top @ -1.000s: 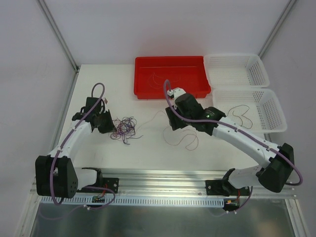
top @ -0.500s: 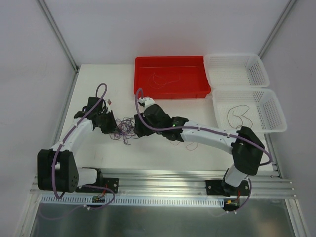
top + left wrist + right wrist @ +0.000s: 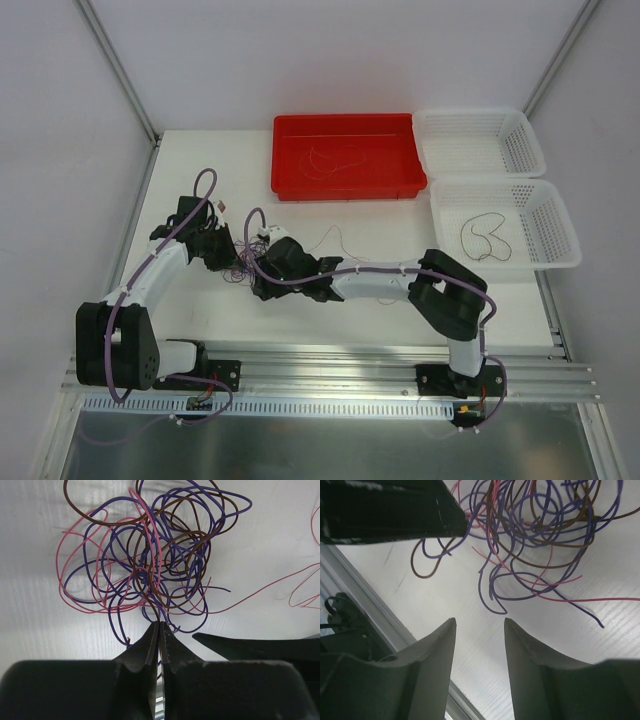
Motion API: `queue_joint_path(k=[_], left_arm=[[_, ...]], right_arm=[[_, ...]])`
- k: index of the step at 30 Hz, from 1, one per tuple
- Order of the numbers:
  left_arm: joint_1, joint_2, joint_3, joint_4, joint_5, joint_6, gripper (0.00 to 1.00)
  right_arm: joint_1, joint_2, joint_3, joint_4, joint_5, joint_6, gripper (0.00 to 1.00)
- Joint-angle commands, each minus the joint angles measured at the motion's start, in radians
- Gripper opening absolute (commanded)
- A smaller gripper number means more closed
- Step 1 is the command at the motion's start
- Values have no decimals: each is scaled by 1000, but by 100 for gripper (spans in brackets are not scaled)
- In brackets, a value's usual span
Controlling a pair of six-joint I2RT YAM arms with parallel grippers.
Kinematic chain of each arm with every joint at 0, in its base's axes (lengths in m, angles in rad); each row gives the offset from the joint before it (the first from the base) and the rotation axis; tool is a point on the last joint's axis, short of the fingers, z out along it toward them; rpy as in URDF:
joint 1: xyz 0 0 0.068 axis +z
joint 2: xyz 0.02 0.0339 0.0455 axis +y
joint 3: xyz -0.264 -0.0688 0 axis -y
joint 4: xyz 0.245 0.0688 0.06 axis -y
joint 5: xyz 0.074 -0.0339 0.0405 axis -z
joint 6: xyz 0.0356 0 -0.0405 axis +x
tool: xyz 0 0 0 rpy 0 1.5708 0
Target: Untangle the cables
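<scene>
The cables (image 3: 243, 264) are a loose knot of hair-thin purple, brown and pink strands on the white table, left of centre. They fill the left wrist view (image 3: 160, 565) and the top of the right wrist view (image 3: 540, 530). My left gripper (image 3: 224, 254) sits at the knot's left edge, and its jaws (image 3: 160, 626) are shut on a few strands. My right gripper (image 3: 258, 284) is open and empty just near-right of the knot, with its tips (image 3: 480, 622) short of the closest purple loop. One of its fingers (image 3: 260, 647) shows in the left wrist view.
A red tray (image 3: 345, 190) at the back holds a thin strand. Two white baskets stand at the right: the far one (image 3: 480, 118) and the near one (image 3: 505, 262), which holds a dark cable (image 3: 485, 232). A loose strand (image 3: 335, 236) lies behind the right arm. The table's metal rail (image 3: 365, 587) is close.
My right arm has swept left from the table's middle to the knot. My left gripper has moved slightly right, into the knot's edge.
</scene>
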Motion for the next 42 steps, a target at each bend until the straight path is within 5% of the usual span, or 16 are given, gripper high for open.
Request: queue_joint_path(k=[1,17,19,25,35,42], left_arm=[[-7,-5,9,4,17,24,2],[-7,7,12,6,28,23,1],[-7,13,12,4,34,24,2],[-7,17,12,6,30,26,2],[-7,1,9,1,-42,21,0],[-7,4,9,-10,-79,16,0]], right_arm=[[2,31,22,79,-50,-48,46],[-17,112,13,192,-117,-146,45],[-21,104,5,202,-116,-154,41],[-24,80,-12,186,-126,-168,5],[-49,-283,-213,-56,-29,-266,1],[-115,-561,-188,-333,111,-320,1]])
